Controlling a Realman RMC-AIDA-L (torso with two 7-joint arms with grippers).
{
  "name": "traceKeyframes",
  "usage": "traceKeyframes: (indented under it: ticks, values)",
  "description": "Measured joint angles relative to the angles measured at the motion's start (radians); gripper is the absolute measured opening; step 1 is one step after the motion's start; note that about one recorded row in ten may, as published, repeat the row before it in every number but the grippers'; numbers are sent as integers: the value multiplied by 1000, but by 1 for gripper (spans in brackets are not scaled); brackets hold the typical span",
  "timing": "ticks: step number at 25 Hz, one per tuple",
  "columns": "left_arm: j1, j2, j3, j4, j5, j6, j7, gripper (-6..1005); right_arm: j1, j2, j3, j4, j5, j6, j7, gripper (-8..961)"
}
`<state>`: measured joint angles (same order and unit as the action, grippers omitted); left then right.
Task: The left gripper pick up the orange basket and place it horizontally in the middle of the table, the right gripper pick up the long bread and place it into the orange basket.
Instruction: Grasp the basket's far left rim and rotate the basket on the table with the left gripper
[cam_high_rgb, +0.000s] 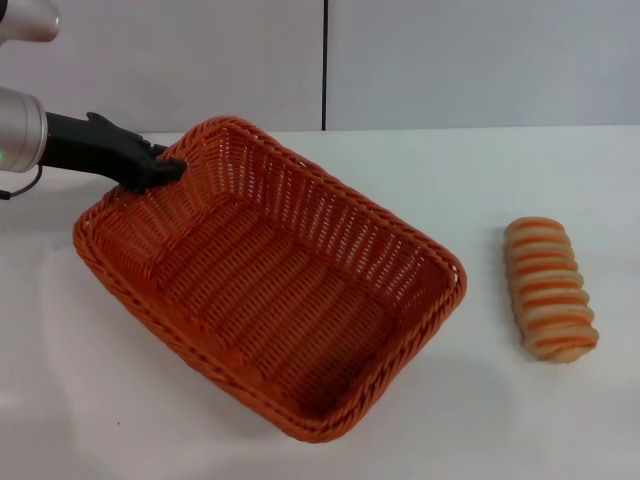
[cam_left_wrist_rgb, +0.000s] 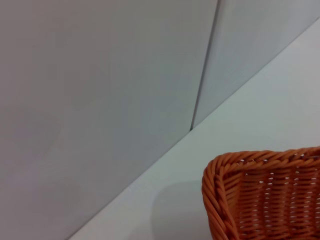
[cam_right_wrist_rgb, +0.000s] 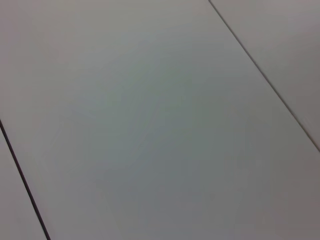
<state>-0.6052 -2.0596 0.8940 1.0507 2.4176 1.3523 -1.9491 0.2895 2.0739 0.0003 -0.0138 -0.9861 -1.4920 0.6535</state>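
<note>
The orange basket (cam_high_rgb: 270, 290) lies on the white table (cam_high_rgb: 90, 420) left of centre, turned at a diagonal, with nothing inside it. My left gripper (cam_high_rgb: 165, 171) reaches in from the far left and is closing on the basket's far-left rim. One corner of the orange basket (cam_left_wrist_rgb: 265, 195) shows in the left wrist view, without the fingers. The long bread (cam_high_rgb: 549, 288), tan with orange-brown stripes, rests on the table to the right of the basket, apart from it. My right gripper is out of view; the right wrist view holds only pale wall panels.
A pale wall (cam_high_rgb: 400, 60) with a dark vertical seam stands behind the table's far edge. Bare tabletop shows between basket and bread, and in front of both.
</note>
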Motion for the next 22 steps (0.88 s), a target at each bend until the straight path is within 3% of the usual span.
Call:
traceKeyframes:
  ticks: [2, 7, 17, 22]
  values:
    - [0, 0, 9, 0, -1, 0, 0, 350, 0, 0, 1, 0, 0, 0, 0, 547]
    - [1, 1, 19, 2, 0, 4, -3, 194, 0, 0, 2, 0, 0, 0, 0, 547]
    - [10, 1, -2, 14, -9, 3, -32, 191, 0, 0, 2, 3, 0, 5, 0, 548]
    - [66, 4, -31, 25, -141, 20, -41, 189, -3, 0, 1, 2, 0, 19, 0, 548]
